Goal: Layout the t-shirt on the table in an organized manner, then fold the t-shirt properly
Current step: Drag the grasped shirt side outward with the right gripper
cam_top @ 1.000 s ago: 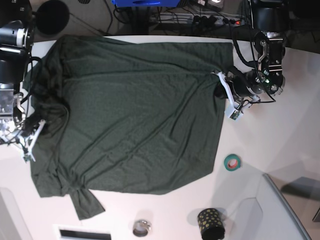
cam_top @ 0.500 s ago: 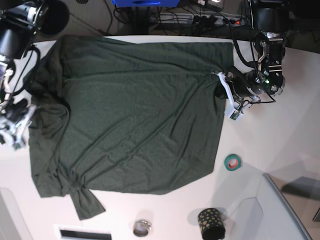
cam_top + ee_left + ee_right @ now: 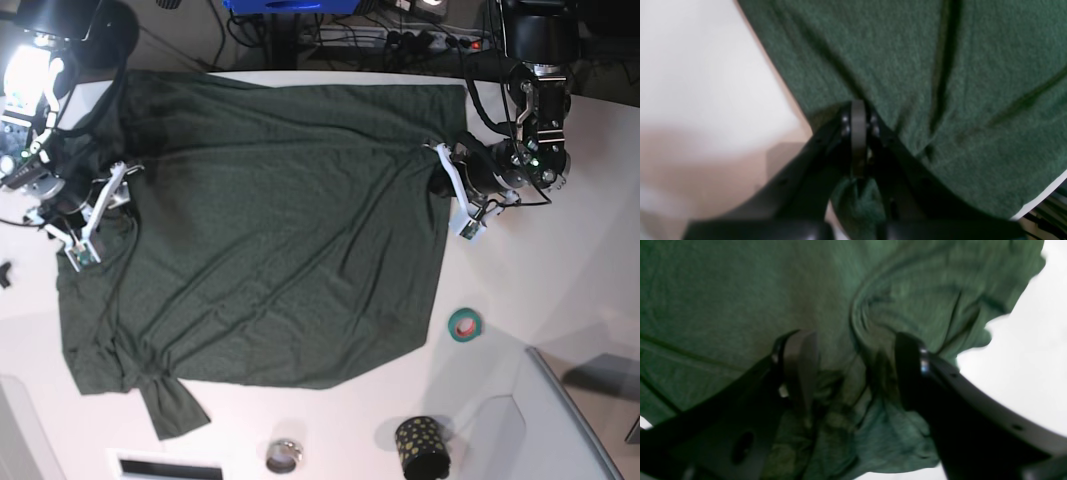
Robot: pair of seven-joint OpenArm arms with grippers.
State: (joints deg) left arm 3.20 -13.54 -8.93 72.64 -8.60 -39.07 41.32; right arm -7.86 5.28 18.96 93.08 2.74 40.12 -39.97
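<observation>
Right gripper (image 3: 98,210): at the left of the base view, over the bunched collar-and-sleeve side of the shirt. Its jaws stand spread with a clear gap; the right wrist view shows crumpled green folds lying between and below the two fingers (image 3: 800,370), not clamped.

T-shirt (image 3: 270,230): dark green, spread mostly flat across the white worktop (image 3: 540,260), filling the middle of the base view. Long diagonal creases run across the body. One sleeve sticks out at the lower left corner; the left edge is rumpled.

Left gripper (image 3: 455,190): at the shirt's right edge in the base view. Jaws pressed together, pinching the t-shirt's hem; the left wrist view shows the cloth (image 3: 940,100) gathered into the closed tips (image 3: 858,126), with bare worktop beside it.

Green tape roll (image 3: 464,324): lying on the worktop just off the shirt's lower right corner.

Small metal ring-shaped item (image 3: 284,456): near the front edge, below the shirt.

Dark dotted cup (image 3: 421,446): front edge, right of the ring.

Grey bin (image 3: 560,420): lower right corner.
</observation>
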